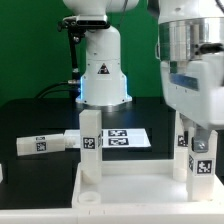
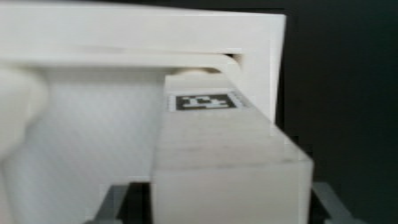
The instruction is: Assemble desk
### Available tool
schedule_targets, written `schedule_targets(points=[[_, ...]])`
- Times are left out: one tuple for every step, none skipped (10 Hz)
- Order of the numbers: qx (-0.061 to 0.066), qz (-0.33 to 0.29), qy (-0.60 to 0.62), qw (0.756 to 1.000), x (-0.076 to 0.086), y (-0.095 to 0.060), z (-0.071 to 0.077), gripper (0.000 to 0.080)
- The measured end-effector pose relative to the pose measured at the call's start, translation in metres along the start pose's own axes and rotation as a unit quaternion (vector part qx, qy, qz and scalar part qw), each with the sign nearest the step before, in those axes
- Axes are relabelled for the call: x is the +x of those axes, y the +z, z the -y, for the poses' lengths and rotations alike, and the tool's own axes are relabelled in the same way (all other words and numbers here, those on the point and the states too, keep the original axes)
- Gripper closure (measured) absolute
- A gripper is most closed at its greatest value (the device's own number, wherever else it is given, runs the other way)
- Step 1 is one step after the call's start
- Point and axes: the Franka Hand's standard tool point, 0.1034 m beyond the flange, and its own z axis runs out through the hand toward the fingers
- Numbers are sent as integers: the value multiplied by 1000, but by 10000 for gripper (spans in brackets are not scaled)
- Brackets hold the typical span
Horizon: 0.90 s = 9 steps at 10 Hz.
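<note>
One leg [image 2: 222, 150] between fingers [image 2: 111, 200], over tabletop [image 2: 107, 50]

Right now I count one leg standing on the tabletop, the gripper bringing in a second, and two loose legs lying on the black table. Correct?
Not quite: the exterior view shows only one loose leg lying on the black table. And there are two standing legs on the tabletop, the gripper holding a third leg.

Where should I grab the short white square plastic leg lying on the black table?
The short white leg lies flat, lengthwise across the exterior view, sides unobstructed. Come straight down and pinch its two long side faces near mid-length.
</note>
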Motion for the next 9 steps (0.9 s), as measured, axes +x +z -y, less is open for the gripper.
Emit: schedule_targets(points=[[7,20,73,997,0,0,-1,509],[2,22,107,994,5,0,-2,509],[-1,21,127,992,7,0,-3,509],[-1,20,129,991,7,0,-3,508],[-1,20,129,991,7,1,-3,508],[-2,20,105,994,8,-1,-3,337],[-7,25,57,998,8,-7,-4,195],[1,30,19,999,15,-19,-1,164],[12,35,-9,999,27,-37,1,164]])
